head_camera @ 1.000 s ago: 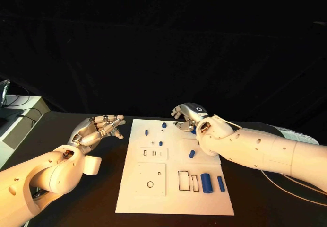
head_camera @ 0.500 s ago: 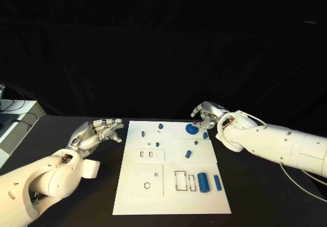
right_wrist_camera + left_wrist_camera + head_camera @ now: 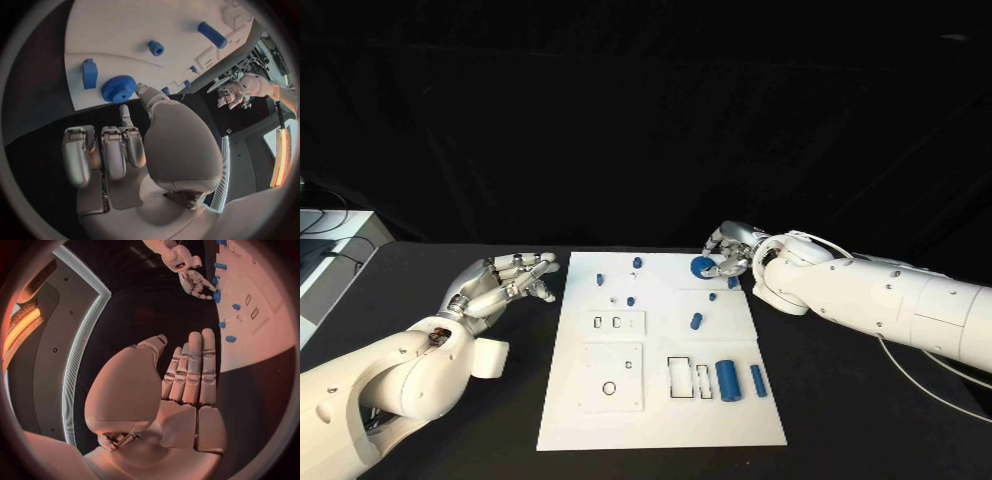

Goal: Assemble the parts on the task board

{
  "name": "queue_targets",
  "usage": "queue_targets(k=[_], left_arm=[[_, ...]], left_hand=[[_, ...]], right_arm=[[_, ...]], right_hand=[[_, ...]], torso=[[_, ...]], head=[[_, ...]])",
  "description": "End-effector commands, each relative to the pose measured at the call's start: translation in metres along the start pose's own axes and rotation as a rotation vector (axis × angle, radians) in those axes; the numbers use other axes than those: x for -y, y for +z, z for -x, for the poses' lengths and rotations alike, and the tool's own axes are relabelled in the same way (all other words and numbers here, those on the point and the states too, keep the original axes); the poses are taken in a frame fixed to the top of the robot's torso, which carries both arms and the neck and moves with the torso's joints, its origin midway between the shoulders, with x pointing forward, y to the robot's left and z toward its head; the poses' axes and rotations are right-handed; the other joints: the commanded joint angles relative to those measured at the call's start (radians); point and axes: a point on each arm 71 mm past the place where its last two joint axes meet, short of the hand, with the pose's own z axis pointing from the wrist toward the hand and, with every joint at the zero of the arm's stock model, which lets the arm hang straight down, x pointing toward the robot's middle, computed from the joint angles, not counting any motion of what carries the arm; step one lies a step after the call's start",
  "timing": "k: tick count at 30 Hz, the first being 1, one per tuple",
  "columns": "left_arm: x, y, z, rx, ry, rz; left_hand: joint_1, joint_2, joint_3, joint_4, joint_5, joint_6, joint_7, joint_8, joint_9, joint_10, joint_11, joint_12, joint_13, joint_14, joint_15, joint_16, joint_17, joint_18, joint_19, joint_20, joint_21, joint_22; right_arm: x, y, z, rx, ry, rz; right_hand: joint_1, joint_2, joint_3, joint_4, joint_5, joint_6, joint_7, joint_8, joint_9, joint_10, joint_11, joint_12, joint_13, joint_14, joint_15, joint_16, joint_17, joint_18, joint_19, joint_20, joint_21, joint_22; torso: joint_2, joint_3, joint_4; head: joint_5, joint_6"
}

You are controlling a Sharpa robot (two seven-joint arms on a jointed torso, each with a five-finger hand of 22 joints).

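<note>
No readable labels or writing anywhere. Black bench [image 3: 473,420], black backdrop behind it.

Task board [image 3: 661,400]: white plate, long axis running away from the robot, centred on the bench. It has rectangular cutouts mid-board and a square panel with a round hole on the near left.

Parts:
- blue gear [image 3: 702,265] lies flat at the far right corner of the board; teeth clear in the right wrist view [image 3: 119,88]
- large blue cylinder [image 3: 727,381] and thinner blue cylinder [image 3: 756,380] lie side by side near the right edge, long axes along the board's length
- small blue pegs are scattered over the far half

Right hand [image 3: 733,250] is at the far right corner, just beside the gear. Its fingers [image 3: 112,150] are loosely curled, holding nothing; can't tell if a fingertip touches the gear.

Left hand [image 3: 502,283] is off the board's left edge, above the bench. Its fingers [image 3: 194,365] are straight, side by side, empty.
</note>
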Motion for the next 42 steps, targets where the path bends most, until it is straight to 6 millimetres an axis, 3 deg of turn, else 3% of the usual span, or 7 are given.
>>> queue_targets(k=[1,10,14,21,42], left_arm=[[0.0005,0.0004,-0.0021,-0.017,-0.016,-0.011],[-0.0002,0.0001,-0.0012,-0.016,-0.015,-0.007],[-0.0003,-0.0001,-0.0007,-0.016,-0.015,-0.005],[-0.0005,-0.0003,0.0000,-0.015,-0.014,-0.003],[-0.0011,-0.0002,-0.0001,-0.017,-0.015,0.002]], left_hand=[[-0.013,0.000,0.005,-0.001,-0.001,0.005,-0.001,0.000,0.001,0.008,0.000,0.005,0.001,-0.007,-0.003,0.003,-0.001,0.004,-0.008,0.000,0.004,0.001],[-0.014,0.000,0.005,-0.001,-0.001,0.005,-0.001,0.000,0.001,0.007,0.000,0.005,0.001,-0.007,-0.003,0.003,-0.002,0.004,-0.008,0.000,0.004,0.002],[-0.014,-0.001,0.005,-0.002,-0.001,0.005,-0.001,0.000,0.001,0.007,0.000,0.005,0.001,-0.007,-0.003,0.004,-0.002,0.004,-0.010,0.000,0.006,0.003],[-0.014,-0.001,0.005,-0.002,-0.001,0.005,-0.001,0.000,0.001,0.007,0.000,0.005,0.001,-0.007,-0.003,0.004,-0.002,0.004,-0.010,0.000,0.006,0.003],[-0.015,0.000,0.006,-0.002,-0.001,0.004,-0.001,-0.001,0.001,0.006,0.000,0.005,0.000,-0.008,-0.003,0.005,-0.003,0.004,-0.011,0.000,0.008,0.004]], right_arm=[[0.0020,0.0021,-0.0021,-0.016,-0.025,-0.041],[-0.0005,0.0045,-0.0020,0.006,-0.038,-0.039],[0.0009,0.0046,-0.0018,0.006,-0.042,-0.043],[0.0038,0.0046,-0.0017,-0.001,-0.048,-0.053],[0.0011,0.0074,-0.0079,-0.039,-0.041,-0.053]], right_hand=[[-0.005,0.005,-0.009,0.001,-0.003,-0.006,0.000,0.006,0.002,0.068,0.010,0.006,0.226,0.089,0.006,0.006,0.180,-0.011,0.086,0.005,0.005,0.220],[-0.003,0.008,-0.015,0.005,-0.002,-0.010,0.001,0.005,0.001,0.068,0.010,0.006,0.226,0.090,0.007,0.007,0.183,-0.013,0.090,0.006,0.012,0.229],[0.000,0.011,-0.017,0.006,0.000,-0.012,0.002,0.005,0.001,0.067,0.011,0.005,0.225,0.090,0.007,0.007,0.183,-0.014,0.091,0.007,0.014,0.232],[0.003,0.013,-0.018,0.007,0.001,-0.012,0.002,0.005,0.001,0.065,0.011,0.003,0.222,0.090,0.008,0.008,0.185,-0.016,0.094,0.007,0.019,0.238],[0.006,0.023,-0.022,0.017,0.006,-0.011,0.003,0.009,0.003,0.062,0.012,0.002,0.221,0.090,0.009,0.008,0.187,-0.019,0.099,0.009,0.029,0.250]], torso=[[0.001,-0.0006,0.0004],[0.002,-0.0011,0.0011],[0.002,0.0005,0.0014],[0.001,0.0001,-0.0010],[0.003,0.0004,0.0012]], head=[[0.001,-0.004],[0.002,-0.011],[0.003,-0.013],[0.003,-0.014],[0.003,-0.015]])
